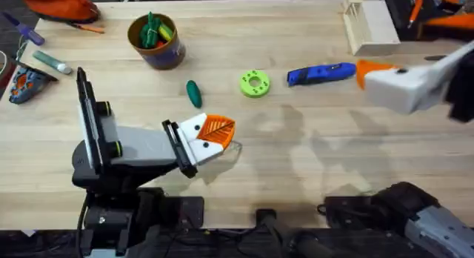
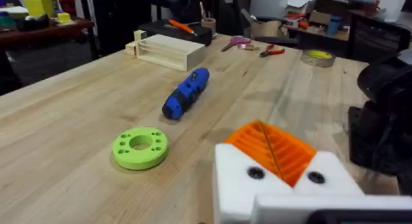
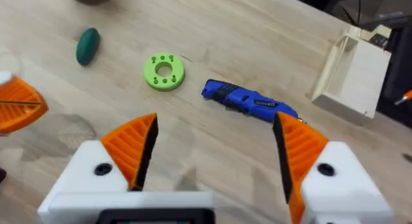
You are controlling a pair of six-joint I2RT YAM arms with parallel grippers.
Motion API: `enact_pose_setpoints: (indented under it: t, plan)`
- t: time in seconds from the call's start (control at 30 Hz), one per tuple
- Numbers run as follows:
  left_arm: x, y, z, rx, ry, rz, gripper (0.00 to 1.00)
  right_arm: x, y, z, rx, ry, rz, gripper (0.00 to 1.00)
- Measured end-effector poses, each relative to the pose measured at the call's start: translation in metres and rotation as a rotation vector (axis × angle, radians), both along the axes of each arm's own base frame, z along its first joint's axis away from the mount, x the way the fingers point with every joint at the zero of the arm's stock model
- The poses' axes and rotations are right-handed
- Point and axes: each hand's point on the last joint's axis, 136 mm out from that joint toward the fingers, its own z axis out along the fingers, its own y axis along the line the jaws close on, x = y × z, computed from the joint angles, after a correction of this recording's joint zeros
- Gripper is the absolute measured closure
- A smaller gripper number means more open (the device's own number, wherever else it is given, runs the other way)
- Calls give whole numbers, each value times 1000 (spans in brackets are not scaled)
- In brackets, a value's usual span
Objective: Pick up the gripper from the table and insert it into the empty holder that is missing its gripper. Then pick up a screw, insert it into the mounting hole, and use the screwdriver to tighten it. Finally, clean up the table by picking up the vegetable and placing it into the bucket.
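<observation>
The blue screwdriver [image 1: 320, 73] [image 2: 187, 93] [image 3: 250, 102] lies flat on the table, right of centre. My right gripper [image 1: 368, 71] [image 3: 215, 153] hovers open above its right end, nothing between the orange pads. The dark green vegetable [image 1: 193, 93] [image 3: 87, 45] lies left of the lime-green disc [image 1: 254, 83]. The brown bucket [image 1: 155, 39] stands at the back left with green and yellow pieces inside. My left gripper [image 1: 218, 128] [image 2: 273, 147] rests low near the front, orange pads pressed together, empty. The loose gripper, the holder and the screw are out of view.
A pale wooden box [image 1: 368, 24] [image 2: 167, 50] [image 3: 354, 73] stands at the back right. An orange pouch [image 1: 59, 4] and small hand tools [image 1: 29, 76] lie at the far left. The lime-green disc [image 2: 140, 147] [image 3: 164, 71] sits between vegetable and screwdriver.
</observation>
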Motion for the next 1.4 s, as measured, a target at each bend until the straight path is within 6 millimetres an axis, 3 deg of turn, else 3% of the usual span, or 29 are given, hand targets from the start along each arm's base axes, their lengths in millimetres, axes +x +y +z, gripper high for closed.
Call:
enact_pose_setpoints:
  t: [0.27, 0.53, 0.57, 0.73, 0.77, 0.8, 1.2, 1.4]
  plan:
    - [0, 0, 0, 0, 0, 0, 986, -12, -6, -47, 59, 32, -61, 22]
    - [0, 0, 0, 0, 0, 0, 986, -13, -8, -57, 74, 54, -80, 22]
    - [0, 0, 0, 2, -4, 0, 940, -13, -8, -58, 74, 56, -81, 22]
    - [0, 0, 0, 2, -3, 0, 158, -14, -8, -59, 74, 60, -83, 21]
    - [0, 0, 0, 0, 0, -1, 53, -14, -8, -59, 74, 60, -83, 22]
    - [0, 0, 0, 0, 0, 0, 25, -14, -8, -59, 74, 60, -83, 22]
    - [2, 1, 1, -12, 21, 13, 15, -14, -8, -58, 75, 59, -82, 22]
    - [12, 12, 10, -10, 103, 138, 16, -14, -8, -58, 75, 59, -83, 22]
